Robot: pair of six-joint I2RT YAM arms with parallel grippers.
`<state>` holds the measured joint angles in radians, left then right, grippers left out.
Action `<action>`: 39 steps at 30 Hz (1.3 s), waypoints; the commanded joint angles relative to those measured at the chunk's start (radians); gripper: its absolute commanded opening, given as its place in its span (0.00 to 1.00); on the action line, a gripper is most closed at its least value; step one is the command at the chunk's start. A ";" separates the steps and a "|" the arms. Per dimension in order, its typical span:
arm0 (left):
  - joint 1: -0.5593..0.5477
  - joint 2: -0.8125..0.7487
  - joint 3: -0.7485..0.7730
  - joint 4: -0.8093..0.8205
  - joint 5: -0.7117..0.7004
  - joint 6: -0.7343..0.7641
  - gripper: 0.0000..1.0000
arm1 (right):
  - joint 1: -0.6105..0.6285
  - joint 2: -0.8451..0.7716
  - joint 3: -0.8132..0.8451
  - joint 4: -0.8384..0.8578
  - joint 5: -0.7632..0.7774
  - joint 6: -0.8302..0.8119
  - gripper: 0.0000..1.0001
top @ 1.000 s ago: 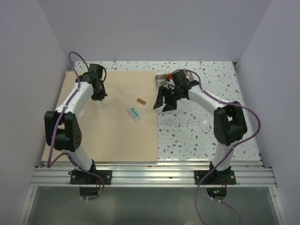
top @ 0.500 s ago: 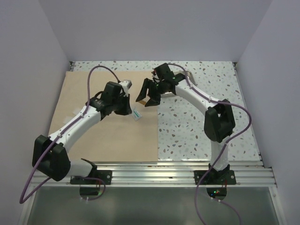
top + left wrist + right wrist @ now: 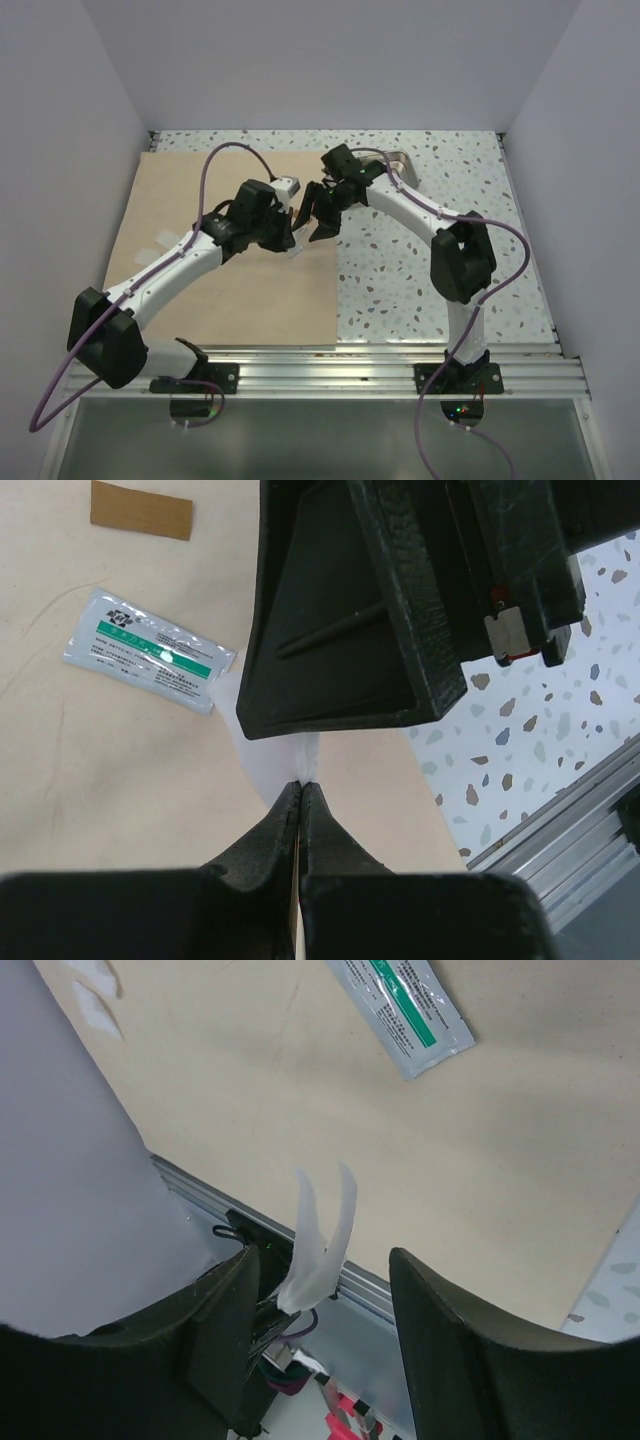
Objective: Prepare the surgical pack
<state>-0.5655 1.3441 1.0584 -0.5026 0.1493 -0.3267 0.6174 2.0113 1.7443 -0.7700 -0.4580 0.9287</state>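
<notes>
The speckled desk [image 3: 430,270] carries the tan sheet [image 3: 230,300], which lies flat and open over its left half, its right edge running down the middle of the desk. Both arms reach inward and meet over the far right part of the sheet.

The steel tray [image 3: 398,160] sits on bare desk at the far edge, right of the sheet's far corner and partly behind the right arm. What it holds cannot be made out.

The right gripper [image 3: 320,1260] has its fingers spread wide, pointing down over the sheet's right edge. The left gripper [image 3: 301,788] is pinched closed on one end of a thin white gauze pad [image 3: 322,1235]. The pad's two loose folds stand in the gap between the right gripper's fingers. Whether those fingers touch them cannot be told.

A white packet [image 3: 150,650] with a green band lies flat on the sheet, just beside the grippers. A small brown strip [image 3: 140,508] lies flat on the sheet near the packet, apart from it.
</notes>
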 commanded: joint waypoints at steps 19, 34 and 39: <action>-0.042 0.058 0.072 0.068 0.019 0.063 0.07 | 0.018 0.044 0.003 -0.049 -0.030 0.058 0.03; 0.309 -0.080 -0.095 0.090 0.046 -0.066 0.59 | -0.363 0.105 0.082 0.201 0.057 -0.091 0.00; 0.404 -0.088 -0.143 0.099 0.064 -0.083 0.58 | -0.487 0.228 0.193 0.331 0.044 -0.114 0.00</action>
<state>-0.2005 1.2816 0.9428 -0.4267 0.1940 -0.3847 0.1593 2.1780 1.8721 -0.5468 -0.4240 0.8619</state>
